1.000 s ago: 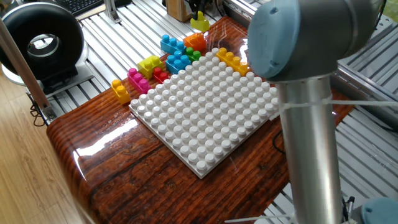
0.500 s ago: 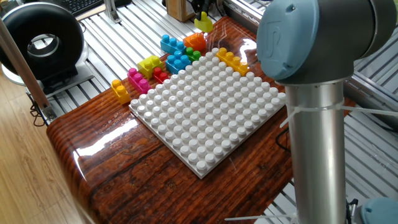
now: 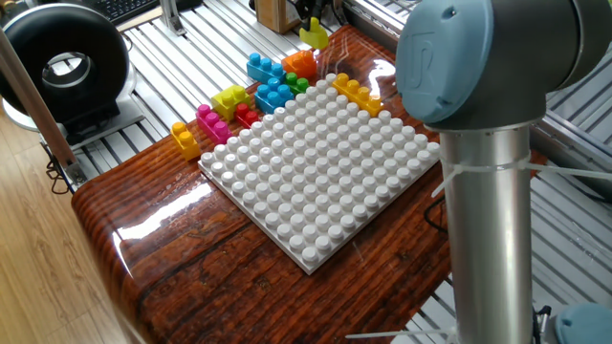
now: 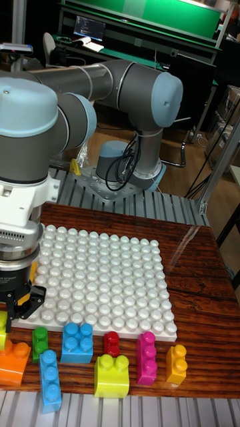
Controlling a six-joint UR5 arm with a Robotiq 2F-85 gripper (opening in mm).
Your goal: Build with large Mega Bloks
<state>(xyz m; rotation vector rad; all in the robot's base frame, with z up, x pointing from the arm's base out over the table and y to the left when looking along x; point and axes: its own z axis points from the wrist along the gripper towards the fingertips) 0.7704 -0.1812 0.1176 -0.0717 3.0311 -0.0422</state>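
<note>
So the gripper [image 4: 19,299] hangs right at the corner of the white baseplate [image 4: 100,273], on the side where the bricks are lined up. Its dark fingers point down, and there's something lime-yellow right by them, but I honestly can't tell whether they're pinched on it or just spread beside it, since the view cuts it off.

Progress-wise I'd say we're at the very start. The baseplate looks bare in the tall view. In the other fixed view a yellow-orange brick [image 3: 357,93] sits at its far edge, though whether it's snapped on or just lying beside it, no idea.

Everything else is loose on the wooden table [image 3: 172,258] just off that baseplate edge: orange brick [image 4: 13,363], small green brick [image 4: 40,341], two blue ones [image 4: 79,341] [image 4: 49,380], red [image 4: 111,344], lime [image 4: 112,377], magenta [image 4: 146,359] and yellow [image 4: 177,364]. So basically all the building is left.
</note>
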